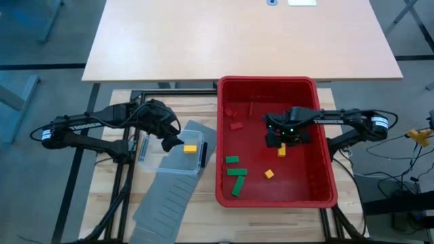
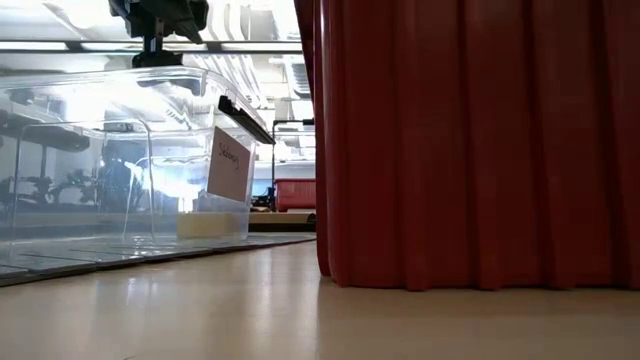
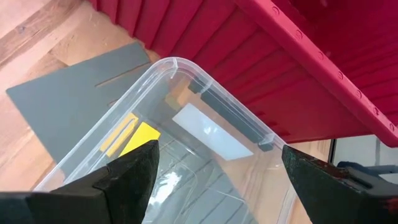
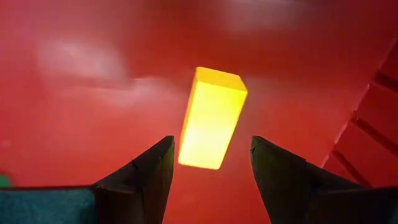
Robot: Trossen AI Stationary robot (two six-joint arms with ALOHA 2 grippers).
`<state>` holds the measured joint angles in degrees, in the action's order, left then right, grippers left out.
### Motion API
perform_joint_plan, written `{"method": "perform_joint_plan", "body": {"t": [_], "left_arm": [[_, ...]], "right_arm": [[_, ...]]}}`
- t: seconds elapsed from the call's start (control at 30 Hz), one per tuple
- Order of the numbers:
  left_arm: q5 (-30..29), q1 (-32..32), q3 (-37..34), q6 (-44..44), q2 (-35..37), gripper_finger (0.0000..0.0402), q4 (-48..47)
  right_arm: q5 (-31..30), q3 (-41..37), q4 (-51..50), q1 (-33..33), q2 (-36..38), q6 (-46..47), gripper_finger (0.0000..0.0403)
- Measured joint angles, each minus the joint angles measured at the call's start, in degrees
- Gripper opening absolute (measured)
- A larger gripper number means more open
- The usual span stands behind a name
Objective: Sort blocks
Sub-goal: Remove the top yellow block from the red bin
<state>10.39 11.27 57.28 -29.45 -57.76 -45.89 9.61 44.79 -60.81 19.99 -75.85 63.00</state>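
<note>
The right gripper (image 4: 211,165) is lowered inside the red bin (image 1: 224,135), its fingers spread on either side of a yellow bar block (image 4: 211,118) that lies on the bin floor, with gaps visible between block and fingers. The left gripper (image 3: 214,171) is held wide open over the clear tub (image 1: 169,163), where 1 yellow block (image 1: 190,148) lies. In the bin, 3 green blocks (image 1: 235,177), another yellow block (image 1: 269,174) and red blocks (image 1: 236,125) are scattered.

White label (image 2: 231,165) hanging on clear plastic tub (image 2: 110,150) in low view, carrying short handwritten word; letters blurring, not readable. Nothing else legible.
</note>
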Motion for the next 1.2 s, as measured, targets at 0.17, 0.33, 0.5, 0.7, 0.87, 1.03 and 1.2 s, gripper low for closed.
{"method": "perform_joint_plan", "body": {"t": [0.17,0.33,0.5,0.7,0.87,1.03,1.2], "left_arm": [[0.0,0.0,0.0,0.0,0.0,0.0313,0.0],[0.0,0.0,0.0,0.0,0.0,0.0314,0.0],[0.0,0.0,0.0,0.0,0.0,0.0314,0.0],[0.0,0.0,0.0,0.0,0.0,0.0314,0.0],[0.0,0.0,0.0,0.0,0.1,0.0314,0.5],[0.0,0.0,0.0,0.0,0.5,0.0314,5.0],[0.9,0.0,0.0,-0.7,1.6,0.0314,18.6]], "right_arm": [[0.0,0.0,1.0,0.0,-5.6,-0.4,0.019],[1.1,0.0,6.8,0.0,-9.6,-2.2,0.019],[4.2,0.0,10.6,0.0,-12.7,-3.6,0.0176],[5.0,0.2,10.8,-0.1,-14.1,-7.2,0.0111],[5.4,-0.1,11.0,-0.1,-11.5,-8.4,0.0111],[6.0,0.1,13.3,-0.1,-4.8,-4.9,0.0111],[5.6,2.1,20.0,-0.2,5.4,-1.1,0.0111]]}}
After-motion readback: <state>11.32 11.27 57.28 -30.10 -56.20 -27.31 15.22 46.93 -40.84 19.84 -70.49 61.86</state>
